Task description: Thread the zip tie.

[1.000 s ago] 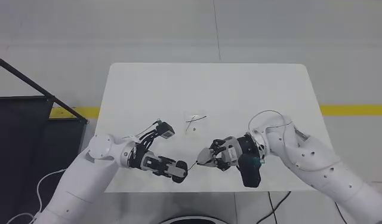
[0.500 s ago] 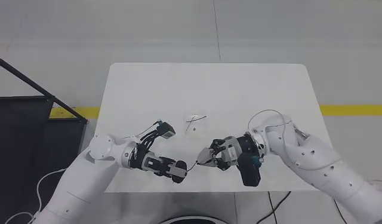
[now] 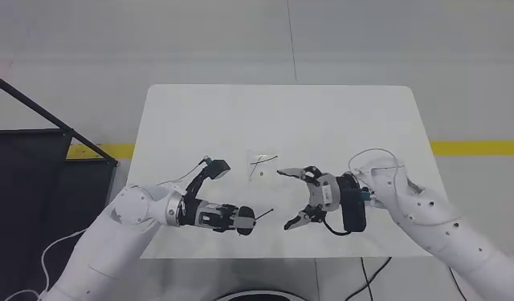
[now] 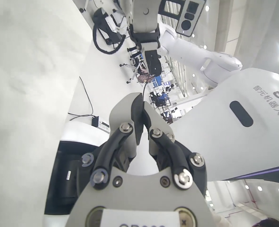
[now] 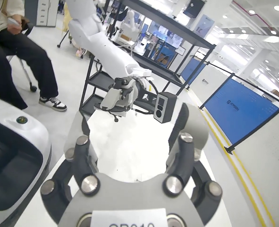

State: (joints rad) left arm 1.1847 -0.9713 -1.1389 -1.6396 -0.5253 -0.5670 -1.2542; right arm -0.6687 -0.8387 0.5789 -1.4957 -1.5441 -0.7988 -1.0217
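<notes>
A thin black zip tie (image 3: 263, 213) sticks out toward the right from my left gripper (image 3: 247, 218), which is shut on its end just above the table's front edge. The left wrist view has both pads pressed on the zip tie (image 4: 143, 93), its free end pointing at the other arm. My right gripper (image 3: 291, 198) stands a short way to the right of that free end, open wide and holding nothing. In the right wrist view my right gripper (image 5: 134, 126) has its fingers spread, facing the left gripper (image 5: 106, 106) farther off.
A second loose zip tie (image 3: 262, 161) lies on the white table (image 3: 337, 116) just behind the two grippers. A black rack (image 3: 32, 181) stands off the table's left side. The back half of the table is bare.
My right gripper has opened, let go of the zip tie and drawn back to the right. The left gripper keeps the tie and has shifted slightly.
</notes>
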